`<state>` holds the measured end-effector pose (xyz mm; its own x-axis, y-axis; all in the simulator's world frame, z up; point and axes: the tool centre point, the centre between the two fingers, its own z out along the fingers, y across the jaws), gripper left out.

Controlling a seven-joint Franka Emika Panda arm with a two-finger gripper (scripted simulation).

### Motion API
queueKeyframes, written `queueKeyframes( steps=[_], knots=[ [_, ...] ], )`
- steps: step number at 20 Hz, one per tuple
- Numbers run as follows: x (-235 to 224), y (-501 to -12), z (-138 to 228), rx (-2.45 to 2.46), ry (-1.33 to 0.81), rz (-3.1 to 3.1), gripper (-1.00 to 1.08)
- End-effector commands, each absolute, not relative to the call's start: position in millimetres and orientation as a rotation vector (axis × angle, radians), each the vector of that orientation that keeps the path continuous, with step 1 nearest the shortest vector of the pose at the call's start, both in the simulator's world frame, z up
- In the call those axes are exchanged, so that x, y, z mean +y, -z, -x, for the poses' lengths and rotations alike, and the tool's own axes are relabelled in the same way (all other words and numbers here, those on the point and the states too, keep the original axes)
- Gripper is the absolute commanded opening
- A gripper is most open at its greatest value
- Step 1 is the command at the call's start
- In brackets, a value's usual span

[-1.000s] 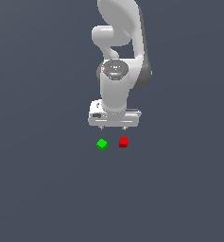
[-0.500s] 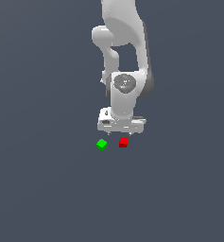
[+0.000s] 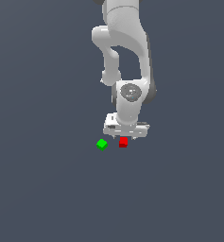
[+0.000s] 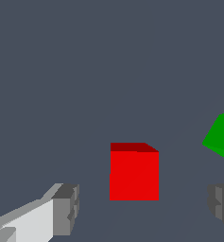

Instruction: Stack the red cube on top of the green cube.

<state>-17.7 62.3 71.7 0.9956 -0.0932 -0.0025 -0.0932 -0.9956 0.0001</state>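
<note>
The red cube [image 3: 123, 142] lies on the dark grey floor, with the green cube [image 3: 102, 144] a short way off toward the exterior view's left. My white gripper [image 3: 126, 137] hangs low, right over the red cube, its fingertips just showing below its body in the exterior view. In the wrist view the red cube [image 4: 133, 172] sits between my two spread grey fingertips [image 4: 66, 209], touching neither. The green cube [image 4: 222, 137] shows at the frame's edge, outside the fingers. The gripper [image 4: 144, 208] is open and empty.
The flat dark grey floor [image 3: 47, 189] stretches all around. The white arm [image 3: 125, 52] rises behind the cubes.
The gripper has come down and shifted toward the exterior view's right, from above the gap between the cubes to right over the red cube. Both cubes stay put.
</note>
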Motion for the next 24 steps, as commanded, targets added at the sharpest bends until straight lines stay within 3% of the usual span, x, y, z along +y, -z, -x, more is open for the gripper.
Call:
queueKeyframes(
  steps=[1, 20, 21, 24],
  knots=[
    [64, -70, 17, 0.15, -0.001, 3.138, 1.0],
    [63, -20, 17, 0.151, 0.0, 3.138, 1.0],
    [63, -20, 17, 0.151, 0.0, 3.138, -1.0],
    [63, -20, 17, 0.151, 0.0, 3.138, -1.0]
  ],
)
